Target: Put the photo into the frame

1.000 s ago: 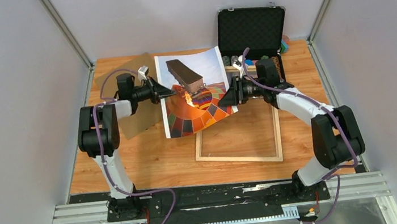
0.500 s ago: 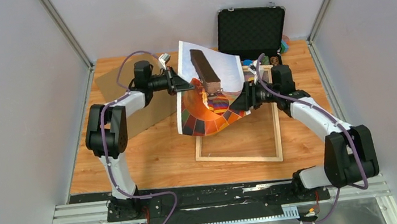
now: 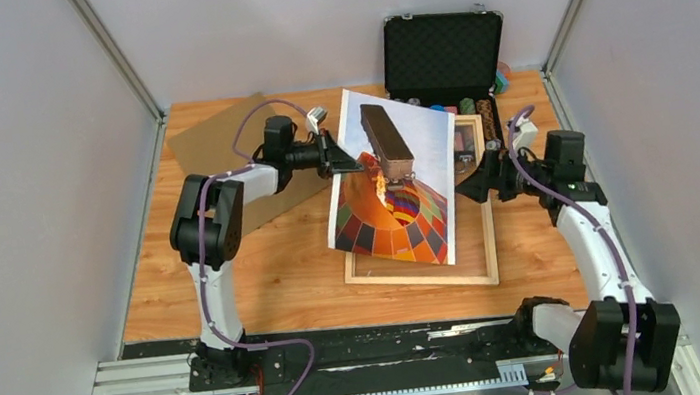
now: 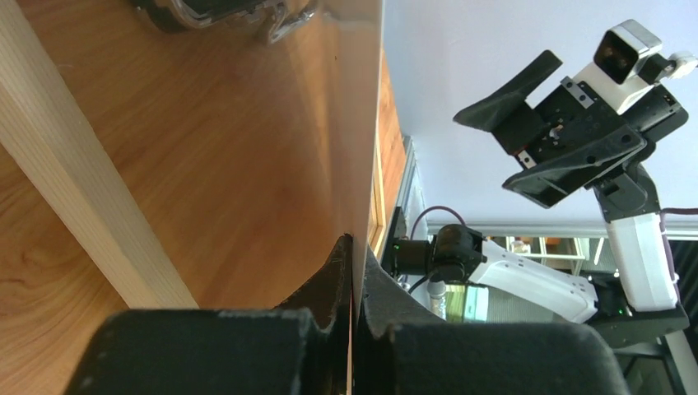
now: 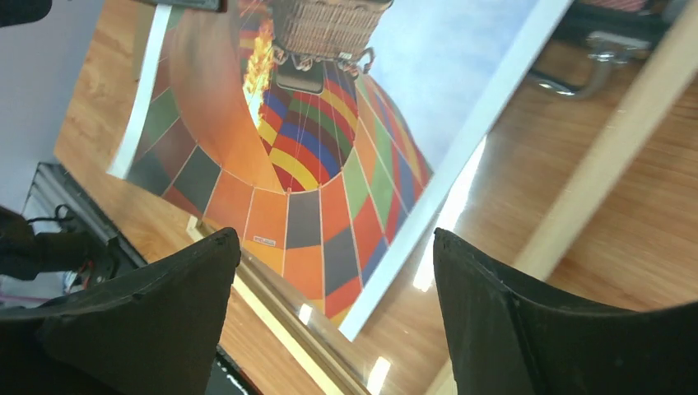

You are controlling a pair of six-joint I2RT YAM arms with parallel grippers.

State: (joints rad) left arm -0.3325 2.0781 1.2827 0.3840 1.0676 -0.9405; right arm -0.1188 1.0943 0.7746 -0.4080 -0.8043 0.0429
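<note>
The photo (image 3: 397, 202), a multicoloured hot-air balloon print, lies tilted over the left part of the light-wood frame (image 3: 421, 277), picture side up. My left gripper (image 3: 354, 165) is shut on the photo's left edge; in the left wrist view its jaws (image 4: 354, 255) pinch the thin sheet edge-on. My right gripper (image 3: 469, 188) is open and empty, just off the photo's right edge and above the frame's right side. In the right wrist view the open gripper (image 5: 336, 234) looks at the photo (image 5: 329, 164) resting over the frame (image 5: 609, 156).
An open black case (image 3: 442, 50) stands at the back right with small coloured chips at its front. A brown backing board (image 3: 218, 138) lies at the back left under my left arm. Grey walls close in both sides.
Both arms carried the photo to the right, over the frame. The right gripper let go of it, opened and drew back right. The photo went from curled to nearly flat.
</note>
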